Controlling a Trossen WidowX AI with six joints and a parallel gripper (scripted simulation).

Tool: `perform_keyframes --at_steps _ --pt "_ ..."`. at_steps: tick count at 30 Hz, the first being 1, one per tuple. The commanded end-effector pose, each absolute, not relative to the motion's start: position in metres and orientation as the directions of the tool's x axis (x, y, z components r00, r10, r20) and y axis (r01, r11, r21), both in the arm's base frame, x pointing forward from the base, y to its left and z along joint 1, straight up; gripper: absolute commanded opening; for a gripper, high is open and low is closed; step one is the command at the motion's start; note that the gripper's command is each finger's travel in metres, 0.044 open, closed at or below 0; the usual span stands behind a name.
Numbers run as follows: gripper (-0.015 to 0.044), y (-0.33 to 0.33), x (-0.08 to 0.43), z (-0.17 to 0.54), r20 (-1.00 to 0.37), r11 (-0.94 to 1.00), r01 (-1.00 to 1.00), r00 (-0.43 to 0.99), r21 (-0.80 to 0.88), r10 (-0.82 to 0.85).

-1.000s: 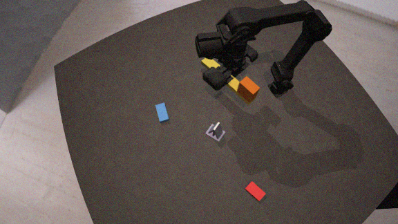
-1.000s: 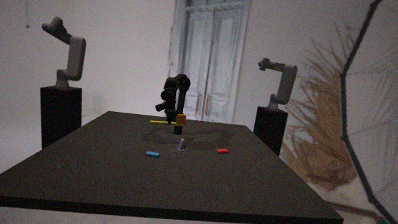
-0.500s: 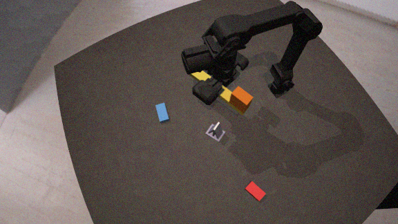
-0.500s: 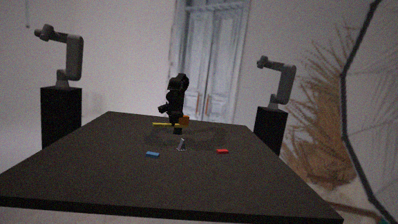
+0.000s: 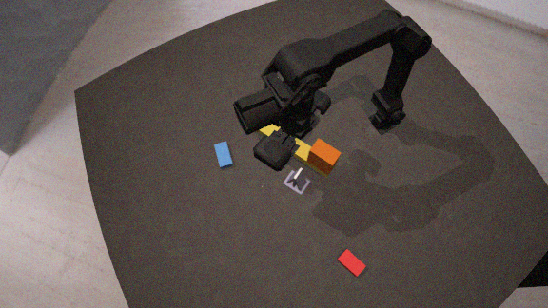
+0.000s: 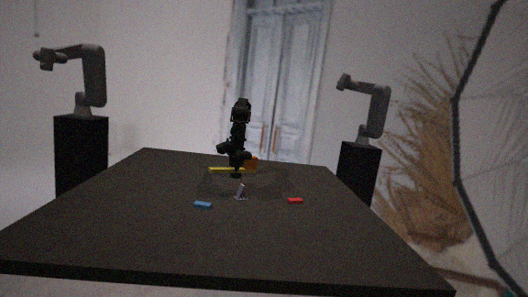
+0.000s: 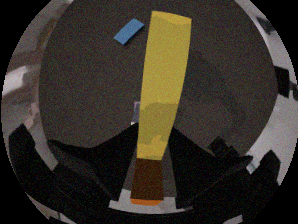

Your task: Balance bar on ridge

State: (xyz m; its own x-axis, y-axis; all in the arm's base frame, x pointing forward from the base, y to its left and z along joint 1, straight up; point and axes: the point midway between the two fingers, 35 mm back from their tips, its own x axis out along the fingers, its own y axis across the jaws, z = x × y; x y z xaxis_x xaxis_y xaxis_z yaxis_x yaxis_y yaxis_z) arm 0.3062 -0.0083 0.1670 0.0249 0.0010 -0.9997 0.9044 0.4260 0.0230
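Observation:
A yellow bar [image 5: 304,151] [image 6: 220,170] [image 7: 164,75] has an orange block [image 5: 325,151] [image 6: 250,163] [image 7: 149,180] at one end. My gripper [image 5: 289,139] [image 6: 236,169] [image 7: 154,128] is shut on the bar, between its free end and the block, and holds it above the table. The fingers and wrist hide part of the bar in the top view. The small pale ridge [image 5: 298,174] [image 6: 241,191] stands on the table, beside and below the held bar in the top view and nearer the camera than the bar in the exterior view. The bar and a finger partly hide it in the wrist view.
A blue block [image 5: 223,154] [image 6: 202,204] [image 7: 129,31] lies to the left of the ridge in the top and exterior views. A red block [image 5: 352,262] [image 6: 295,201] lies to its right. Two grey arms [image 6: 95,75] [image 6: 378,112] stand on black pedestals beyond the table.

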Motion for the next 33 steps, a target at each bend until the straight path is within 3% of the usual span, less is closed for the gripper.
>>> perform_keyframes --at_steps 1,33 --pt "0.0 0.001 0.318 0.166 -1.0 0.443 0.896 0.025 0.022 0.0" --pt "0.0 0.008 0.327 0.124 -1.0 0.455 0.89 0.025 0.023 0.001"
